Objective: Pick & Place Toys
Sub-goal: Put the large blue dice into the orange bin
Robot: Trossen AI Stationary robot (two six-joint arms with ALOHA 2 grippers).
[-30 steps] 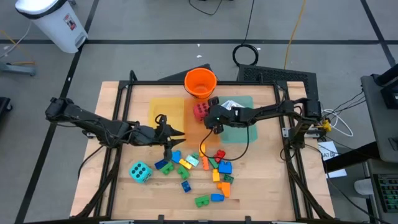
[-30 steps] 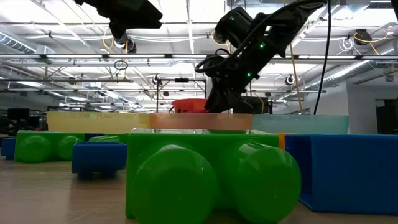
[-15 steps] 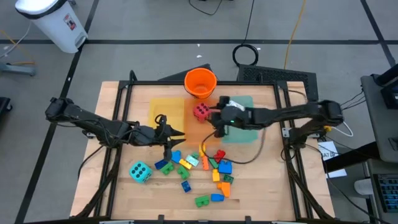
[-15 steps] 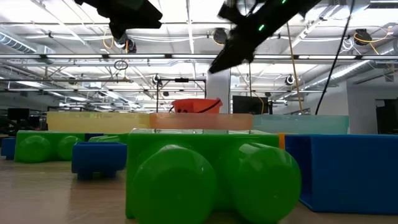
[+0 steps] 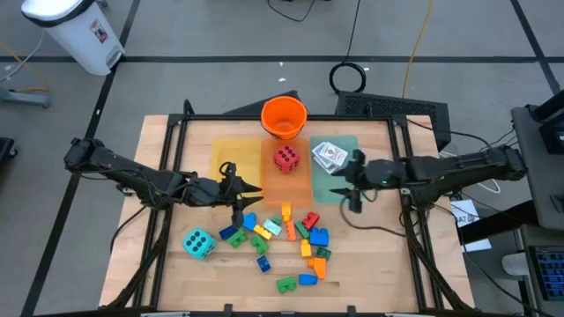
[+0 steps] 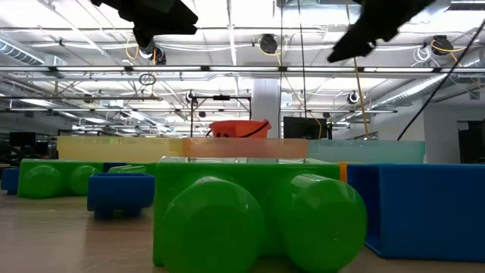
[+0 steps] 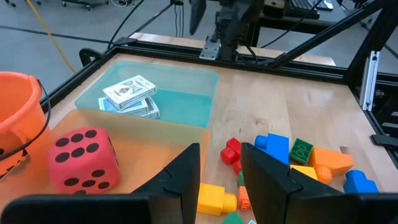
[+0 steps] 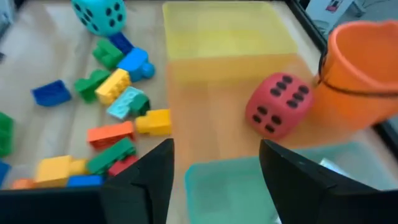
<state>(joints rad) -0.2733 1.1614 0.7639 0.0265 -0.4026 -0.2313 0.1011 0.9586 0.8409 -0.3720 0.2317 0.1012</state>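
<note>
On the wooden table three flat trays lie side by side, with an orange bucket behind them. Our right gripper hangs over the green tray, jaws parted and empty; the red die sits on the orange tray. Our left gripper, nearly closed and holding nothing, waits by the bricks. We should next come straight down on one separate brick, so neighbours do not jam.
</note>
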